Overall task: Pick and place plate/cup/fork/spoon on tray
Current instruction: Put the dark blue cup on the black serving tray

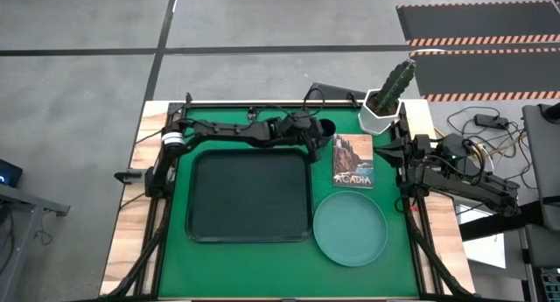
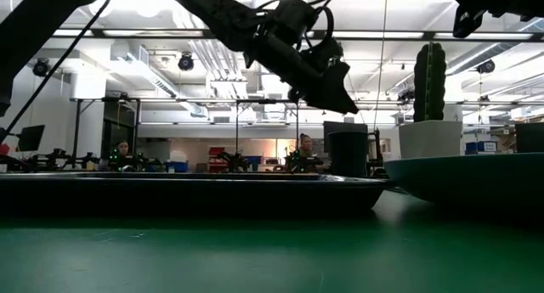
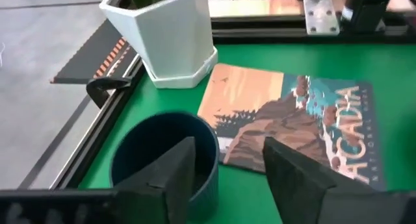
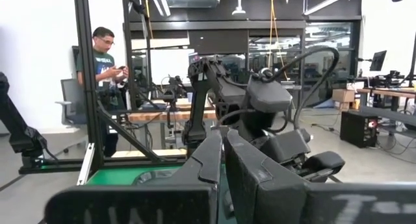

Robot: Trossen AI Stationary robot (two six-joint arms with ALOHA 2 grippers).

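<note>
While the left arm reaches across the mat's far edge, the scene stands so:
Cup (image 3: 166,156): upright on the green mat (image 1: 262,258), between tray (image 1: 251,197) and cactus pot (image 3: 170,36), beside a postcard (image 3: 292,120).
Left gripper (image 3: 227,178): fingers spread, one over the cup's rim.
Plate (image 1: 350,228): right of the tray.
Right gripper (image 4: 221,165): fingers closed, empty, at the table's right edge.

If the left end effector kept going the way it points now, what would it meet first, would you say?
Probably the cup: the left end effector hangs open just above it, one finger over its mouth. Depth is unclear.
</note>
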